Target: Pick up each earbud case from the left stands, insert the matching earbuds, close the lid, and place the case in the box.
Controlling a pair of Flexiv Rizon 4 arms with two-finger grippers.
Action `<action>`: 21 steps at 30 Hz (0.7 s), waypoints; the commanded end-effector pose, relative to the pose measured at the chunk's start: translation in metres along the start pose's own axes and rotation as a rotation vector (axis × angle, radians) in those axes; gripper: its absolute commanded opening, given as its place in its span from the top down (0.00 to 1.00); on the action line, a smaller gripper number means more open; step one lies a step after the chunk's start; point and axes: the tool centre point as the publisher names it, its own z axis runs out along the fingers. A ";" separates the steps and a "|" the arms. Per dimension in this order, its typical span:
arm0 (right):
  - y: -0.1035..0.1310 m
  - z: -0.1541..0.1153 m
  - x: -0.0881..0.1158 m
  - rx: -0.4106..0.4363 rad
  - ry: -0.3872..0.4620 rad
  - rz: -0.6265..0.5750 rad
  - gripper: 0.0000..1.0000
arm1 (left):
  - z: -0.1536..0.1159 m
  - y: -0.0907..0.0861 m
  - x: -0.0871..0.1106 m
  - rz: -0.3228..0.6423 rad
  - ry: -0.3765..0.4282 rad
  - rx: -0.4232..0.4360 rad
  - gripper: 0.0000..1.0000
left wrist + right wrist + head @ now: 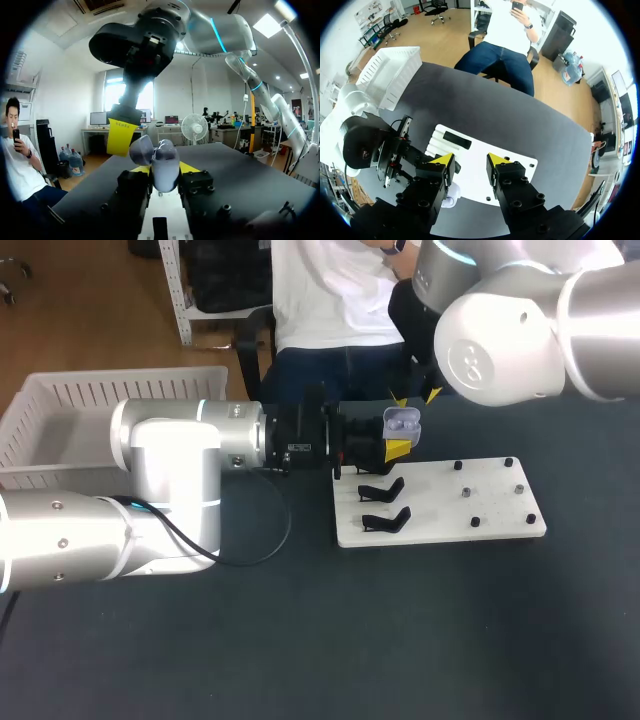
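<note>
— Head view first; where is the case sitting?

— I am seeing the earbud case (402, 423) raised over the far left corner of the white board (440, 512), lid standing open; my left gripper (398, 448) is clamping its lower half, my right gripper (417, 397) is hovering just beyond it, and the box (60, 400) is lying well apart to the left.

— And the left wrist view?

— The case (165, 157) is sitting upright between my two fingers, both pressing its sides; the lid is leaning away.

— The right wrist view?

— My right fingers are standing apart with nothing between them; a pale bit of the case (451, 195) is peeking out under one of them, the rest hidden.

— How are you expecting it to handle?

— I am judging it light, hard and smooth, so likely slippery; the hinge looks like the weak spot; I am favouring a hold on the body's flat sides, low down, leaving lid and wells free.
</note>
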 end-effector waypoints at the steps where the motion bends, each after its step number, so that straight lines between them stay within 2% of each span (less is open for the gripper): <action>1: -0.004 -0.001 0.002 -0.004 -0.001 0.022 0.60 | 0.000 -0.001 0.000 0.003 -0.003 -0.006 1.00; 11: 0.004 -0.008 0.020 -0.026 0.007 0.043 0.58 | 0.000 -0.001 0.000 0.003 -0.003 -0.006 1.00; 21: 0.008 -0.014 0.027 -0.046 -0.007 0.063 0.59 | 0.000 -0.001 0.000 0.003 -0.003 -0.006 1.00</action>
